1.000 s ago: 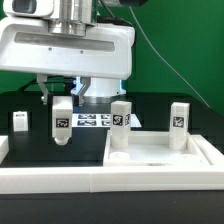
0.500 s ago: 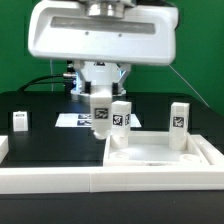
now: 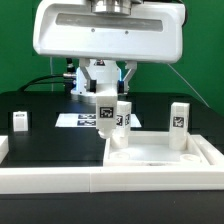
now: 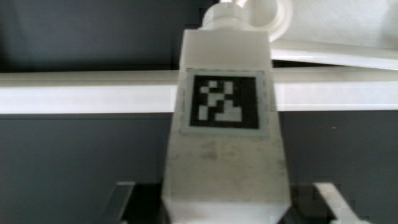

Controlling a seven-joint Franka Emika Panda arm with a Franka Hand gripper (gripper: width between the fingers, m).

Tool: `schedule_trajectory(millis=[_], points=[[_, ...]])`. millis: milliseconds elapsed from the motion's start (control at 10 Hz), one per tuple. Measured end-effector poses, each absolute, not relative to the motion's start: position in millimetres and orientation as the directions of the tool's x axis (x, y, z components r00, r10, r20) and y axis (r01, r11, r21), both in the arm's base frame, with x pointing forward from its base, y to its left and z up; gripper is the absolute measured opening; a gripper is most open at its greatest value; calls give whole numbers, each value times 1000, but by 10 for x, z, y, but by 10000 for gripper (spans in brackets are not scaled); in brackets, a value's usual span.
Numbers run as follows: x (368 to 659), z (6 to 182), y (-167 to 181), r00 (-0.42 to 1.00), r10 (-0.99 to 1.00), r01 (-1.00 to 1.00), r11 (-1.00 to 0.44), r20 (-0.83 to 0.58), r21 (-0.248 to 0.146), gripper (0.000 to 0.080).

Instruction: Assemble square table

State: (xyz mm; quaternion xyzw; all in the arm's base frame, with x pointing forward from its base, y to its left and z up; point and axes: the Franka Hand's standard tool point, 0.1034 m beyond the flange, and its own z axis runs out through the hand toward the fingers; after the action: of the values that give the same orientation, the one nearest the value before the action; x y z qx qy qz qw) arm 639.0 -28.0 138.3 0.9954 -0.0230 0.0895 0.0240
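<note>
A white robot gripper [image 4: 222, 207] hangs from above in the middle of the exterior view. Its jaws are clenched on a small white leg peg [image 3: 105, 114]. The peg is upright, and a black-and-white tag on it faces the camera. In the wrist view the same peg fills the centre of the picture, with a dark finger pad [image 4: 128, 205] against each of its sides.

The held peg hangs at the far corner of the square table top [image 3: 160, 150] on the exterior view's left. It is just beside a second leg peg [image 3: 122, 117], which stands upright in that corner. The two pegs overlap in this view, so it is unclear whether they touch, or whether the held peg's lower end meets the top.

A third leg peg [image 3: 179, 118] stands upright at the top's far corner on the exterior view's right. The top lies flat, recessed face up, on the black table [image 3: 40, 145].

A fourth leg peg [image 3: 19, 121] lies alone on the black surface, well apart, on the exterior view's left. The marker board [image 3: 78, 120] lies flat behind the gripper. A long white rail [image 3: 50, 180] runs along the near edge.
</note>
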Motion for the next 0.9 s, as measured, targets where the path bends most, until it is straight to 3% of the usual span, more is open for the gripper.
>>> schedule_trajectory(millis=[400,700,900], points=[[6406,1392,480,974,-123,-125,-992,188,0,290],[6432,1393,491,969,-113,-115,-993,219,-3,290],[6470,1393,635,933,-126,-124,-992,336,-28,290]])
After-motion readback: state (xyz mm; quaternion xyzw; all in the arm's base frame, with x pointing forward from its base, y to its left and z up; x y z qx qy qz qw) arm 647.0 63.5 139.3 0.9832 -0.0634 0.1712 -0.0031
